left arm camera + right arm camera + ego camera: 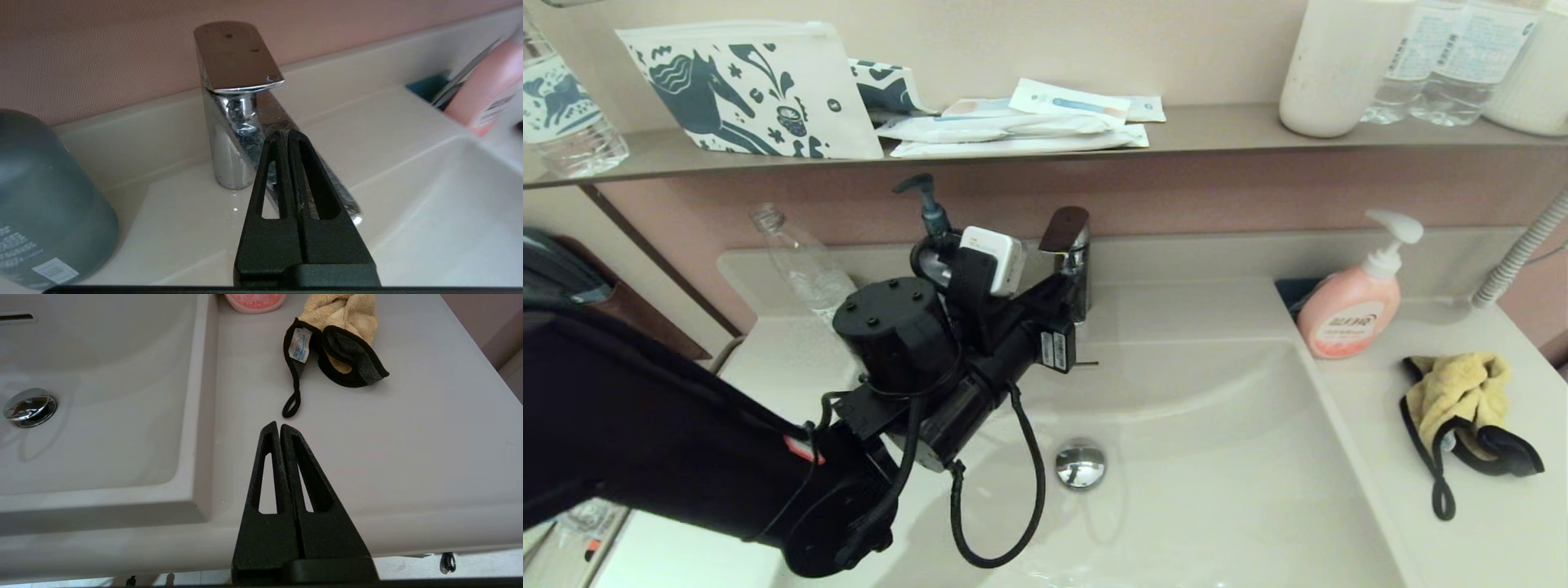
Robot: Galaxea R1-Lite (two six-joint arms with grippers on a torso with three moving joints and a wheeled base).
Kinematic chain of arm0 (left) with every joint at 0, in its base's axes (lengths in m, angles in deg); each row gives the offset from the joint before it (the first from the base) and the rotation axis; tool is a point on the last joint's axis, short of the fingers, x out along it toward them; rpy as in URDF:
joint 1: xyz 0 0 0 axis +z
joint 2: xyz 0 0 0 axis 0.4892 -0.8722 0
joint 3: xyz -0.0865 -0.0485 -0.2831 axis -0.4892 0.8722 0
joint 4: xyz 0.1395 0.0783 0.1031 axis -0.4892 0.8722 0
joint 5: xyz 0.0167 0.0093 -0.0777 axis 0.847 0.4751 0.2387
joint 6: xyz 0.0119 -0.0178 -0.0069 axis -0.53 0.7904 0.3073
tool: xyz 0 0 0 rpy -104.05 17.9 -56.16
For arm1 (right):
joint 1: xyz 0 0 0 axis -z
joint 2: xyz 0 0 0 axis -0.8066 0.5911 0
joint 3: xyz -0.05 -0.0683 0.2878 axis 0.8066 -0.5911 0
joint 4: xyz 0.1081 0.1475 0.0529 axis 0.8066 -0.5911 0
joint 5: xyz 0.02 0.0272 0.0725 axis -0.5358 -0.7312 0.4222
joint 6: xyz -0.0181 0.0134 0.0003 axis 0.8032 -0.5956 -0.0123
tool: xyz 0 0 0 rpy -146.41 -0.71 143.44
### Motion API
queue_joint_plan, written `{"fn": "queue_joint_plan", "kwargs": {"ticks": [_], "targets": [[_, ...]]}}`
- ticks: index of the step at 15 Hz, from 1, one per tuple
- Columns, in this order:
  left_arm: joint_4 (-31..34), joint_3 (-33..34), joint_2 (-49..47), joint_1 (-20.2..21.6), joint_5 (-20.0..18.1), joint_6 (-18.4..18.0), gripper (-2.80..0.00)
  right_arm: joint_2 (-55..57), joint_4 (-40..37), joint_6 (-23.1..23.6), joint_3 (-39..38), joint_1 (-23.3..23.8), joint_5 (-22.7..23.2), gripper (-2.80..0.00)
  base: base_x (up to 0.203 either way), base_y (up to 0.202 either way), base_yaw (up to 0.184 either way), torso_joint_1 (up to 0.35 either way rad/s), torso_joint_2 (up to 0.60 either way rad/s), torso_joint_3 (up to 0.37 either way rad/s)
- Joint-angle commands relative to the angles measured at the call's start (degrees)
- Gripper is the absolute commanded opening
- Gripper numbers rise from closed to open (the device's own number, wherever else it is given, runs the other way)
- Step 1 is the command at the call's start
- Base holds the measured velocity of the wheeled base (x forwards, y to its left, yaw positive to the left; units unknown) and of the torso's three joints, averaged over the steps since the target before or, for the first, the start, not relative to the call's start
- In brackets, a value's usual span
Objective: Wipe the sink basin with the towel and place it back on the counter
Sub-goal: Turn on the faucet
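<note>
Towel [1462, 400] crumpled on counter [1511, 523]; left hand [285, 134] pinched closed beside faucet [233, 102].

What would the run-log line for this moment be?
left gripper: shut, at chrome faucet | right gripper: shut, empty, over counter | mustard-yellow terry towel: crumpled on counter | off-white sink basin: unoccupied

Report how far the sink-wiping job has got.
Cannot tell if wiping is done: the towel lies crumpled on the counter beside the sink basin, held by neither arm. The right claw is shut short of its loop; the left claw is shut at the faucet.
</note>
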Motion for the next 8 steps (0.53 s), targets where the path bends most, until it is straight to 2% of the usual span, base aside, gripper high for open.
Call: {"fn": "queue_joint_plan", "kwargs": {"ticks": [1, 5, 8], "targets": [[-0.48, -2.08, -2.07, 0.82, 0.1, -1.45, -2.8, 0.09, -0.02, 0.0, 0.0, -0.01, -0.02, -2.8, 0.0, 0.0, 0.0, 0.0, 0.0, 0.0], [0.16, -6.71, -2.87, 2.96, -0.08, -2.62, -2.8, 0.09, -0.04, 0.0, 0.0, -0.01, -0.02, -2.8, 0.0, 0.0, 0.0, 0.0, 0.0, 0.0], [1.85, -7.3, -1.09, 3.0, -0.08, -3.44, -2.8, 0.09, 0.04, 0.0, 0.0, -0.01, -0.02, -2.8, 0.0, 0.0, 0.0, 0.0, 0.0, 0.0]]}}
